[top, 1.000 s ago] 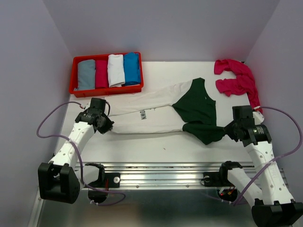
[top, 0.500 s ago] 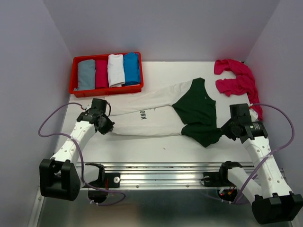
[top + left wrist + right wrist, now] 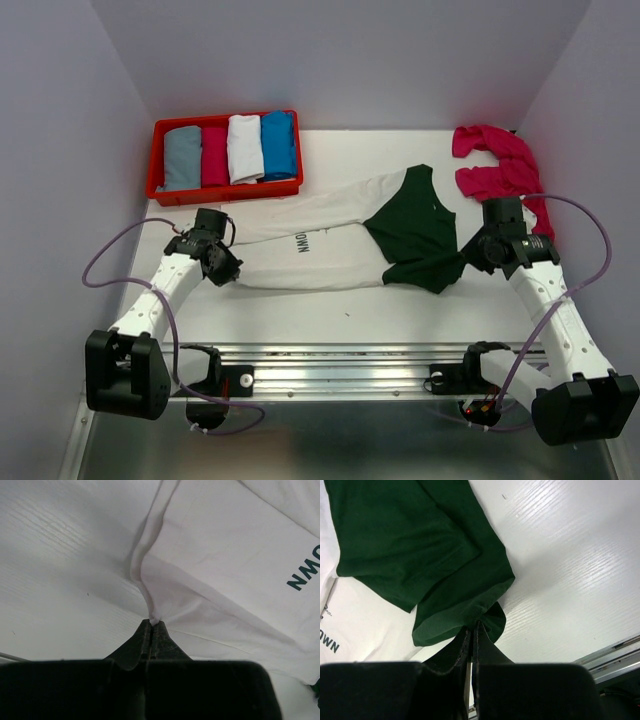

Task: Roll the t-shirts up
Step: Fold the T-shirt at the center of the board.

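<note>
A cream-white t-shirt [image 3: 320, 240] with dark green sleeves [image 3: 420, 225] lies spread across the middle of the table, its dark print [image 3: 305, 572] facing up. My left gripper [image 3: 227, 270] is shut on the shirt's white hem corner [image 3: 154, 616] at its left end. At the right end my right gripper [image 3: 465, 262] is shut on the green sleeve's edge [image 3: 482, 617]. A crumpled magenta-pink t-shirt [image 3: 500, 165] sits at the back right, clear of both grippers.
A red tray [image 3: 160, 190] at the back left holds several rolled shirts in grey, pink, white and blue. A metal rail [image 3: 350, 375] runs along the near table edge. Purple walls close in on both sides.
My right gripper has moved away from the near edge and slightly left, carrying the green sleeve with it. The left gripper has shifted only a little.
</note>
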Robot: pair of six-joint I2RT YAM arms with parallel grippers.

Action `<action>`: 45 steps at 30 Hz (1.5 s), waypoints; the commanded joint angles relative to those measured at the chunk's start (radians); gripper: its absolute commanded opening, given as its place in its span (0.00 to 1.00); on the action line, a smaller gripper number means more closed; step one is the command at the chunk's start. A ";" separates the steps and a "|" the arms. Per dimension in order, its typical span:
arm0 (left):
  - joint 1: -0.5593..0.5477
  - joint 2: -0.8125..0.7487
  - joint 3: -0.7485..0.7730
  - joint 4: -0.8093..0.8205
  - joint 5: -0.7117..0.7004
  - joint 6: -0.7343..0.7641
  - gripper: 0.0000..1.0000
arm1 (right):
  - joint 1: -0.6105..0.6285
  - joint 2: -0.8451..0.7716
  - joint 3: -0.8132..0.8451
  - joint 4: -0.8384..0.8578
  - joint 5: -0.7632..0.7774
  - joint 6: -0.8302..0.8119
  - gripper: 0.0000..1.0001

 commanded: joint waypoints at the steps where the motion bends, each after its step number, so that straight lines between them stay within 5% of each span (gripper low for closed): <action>1: 0.000 -0.067 -0.024 -0.054 -0.003 -0.002 0.00 | -0.003 -0.011 0.023 0.037 -0.010 -0.023 0.01; 6: -0.002 -0.095 -0.086 -0.053 0.049 0.004 0.00 | -0.003 -0.043 -0.002 0.016 -0.018 -0.014 0.01; 9: -0.002 -0.078 -0.098 -0.043 0.116 0.032 0.32 | -0.003 -0.057 -0.020 0.008 -0.023 -0.009 0.01; 10: -0.002 -0.078 -0.098 -0.037 0.124 0.035 0.50 | -0.003 -0.063 -0.025 0.008 -0.024 -0.008 0.01; 21: -0.006 -0.061 -0.077 -0.099 -0.023 -0.028 0.33 | -0.003 -0.066 -0.025 0.014 -0.023 -0.008 0.01; 31: -0.023 0.105 -0.006 -0.090 0.038 0.168 0.25 | -0.003 -0.064 -0.023 0.027 -0.033 -0.012 0.01; 36: -0.083 0.062 0.038 -0.085 0.049 0.250 0.30 | -0.003 -0.069 -0.037 0.027 -0.041 -0.003 0.01; 45: -0.189 0.073 -0.038 -0.094 0.034 0.142 0.45 | -0.003 -0.063 -0.029 0.034 -0.056 -0.003 0.01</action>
